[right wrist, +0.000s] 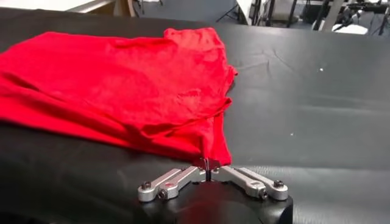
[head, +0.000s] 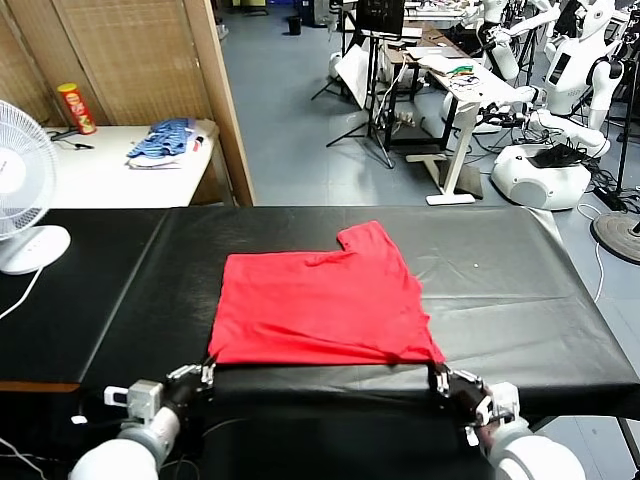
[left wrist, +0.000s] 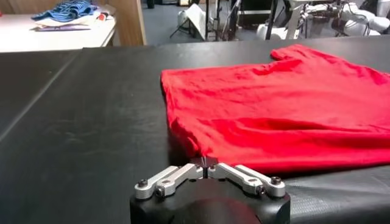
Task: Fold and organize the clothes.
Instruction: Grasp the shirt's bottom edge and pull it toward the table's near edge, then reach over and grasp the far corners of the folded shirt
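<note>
The red T-shirt (head: 320,300) lies folded on the black table (head: 510,270), with one sleeve pointing to the far side. My left gripper (head: 205,375) is at the table's near edge, shut on the shirt's near left corner. In the left wrist view that gripper (left wrist: 206,163) pinches the tip of the red cloth (left wrist: 274,103). My right gripper (head: 440,378) is at the near right corner. In the right wrist view it (right wrist: 207,164) is shut on a hanging point of the red cloth (right wrist: 122,85). No print or label shows.
A white fan (head: 20,190) stands at the table's left end. Behind it, a white side table holds a blue striped clothes pile (head: 165,140) and a red can (head: 77,108). Desks, stands and other robots fill the floor beyond the table.
</note>
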